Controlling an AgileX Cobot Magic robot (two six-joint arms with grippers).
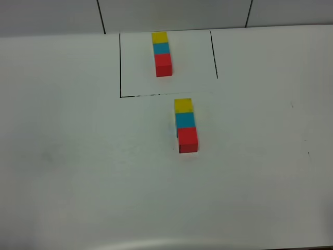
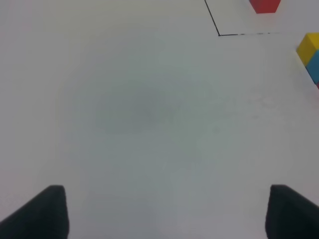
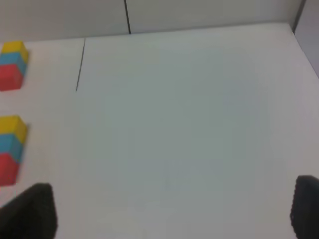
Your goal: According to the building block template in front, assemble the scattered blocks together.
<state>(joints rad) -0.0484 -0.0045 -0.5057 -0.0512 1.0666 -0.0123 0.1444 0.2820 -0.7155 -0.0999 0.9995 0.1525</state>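
Observation:
The template [image 1: 162, 54], a joined row of yellow, cyan-blue and red cubes, stands inside the black drawn outline [image 1: 120, 65] at the table's far middle. In front of the outline the three loose cubes touch in a matching row: yellow [image 1: 183, 105], cyan-blue [image 1: 185, 120], red [image 1: 188, 139]. The row also shows in the right wrist view [image 3: 11, 149] and at the edge of the left wrist view [image 2: 311, 52]. No gripper appears in the high view. The left gripper [image 2: 167, 211] and right gripper [image 3: 174, 209] are both open and empty over bare table, far from the cubes.
The white table [image 1: 78, 172] runs to a front edge at the bottom of the high view. A grey wall with dark seams [image 1: 101, 15] rises behind the table. The template also shows in the right wrist view [image 3: 12, 64].

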